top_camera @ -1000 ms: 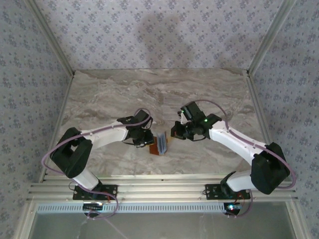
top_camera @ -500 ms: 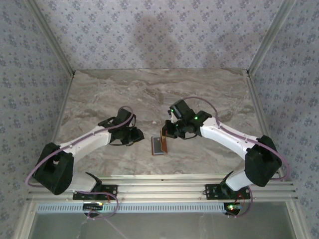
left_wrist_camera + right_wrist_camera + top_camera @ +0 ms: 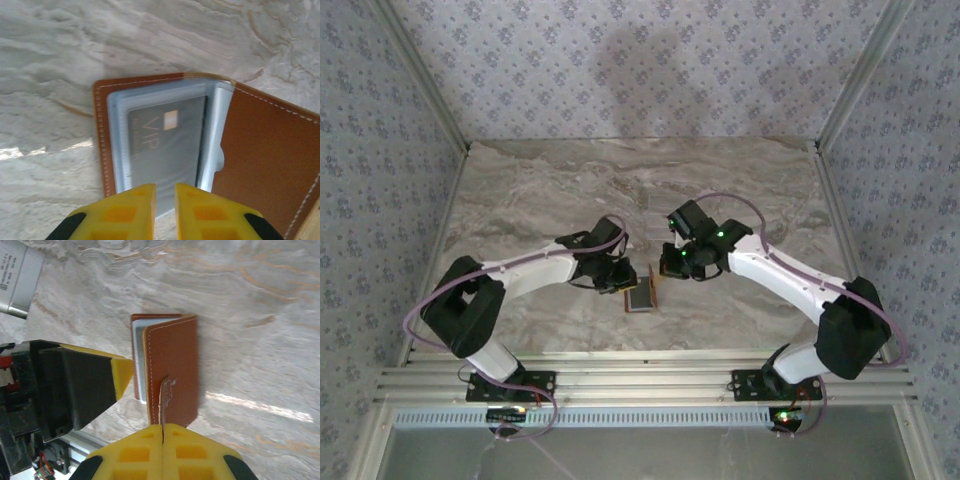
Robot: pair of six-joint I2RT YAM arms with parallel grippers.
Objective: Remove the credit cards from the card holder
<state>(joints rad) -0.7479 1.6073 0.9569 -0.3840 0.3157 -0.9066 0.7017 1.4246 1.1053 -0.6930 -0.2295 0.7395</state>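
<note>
Right claw [image 3: 163, 432] pinches card holder [image 3: 175, 365] tab [image 3: 166, 390], elbow bent.

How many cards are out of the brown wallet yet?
None that I can see yet. Done: the brown leather card holder is open, the right jaws shut on its snap tab holding up the cover. In hand: the left jaws, nearly closed, sit at the edge of the dark grey VIP card in its clear sleeve. Left: pulling the cards out.
</note>
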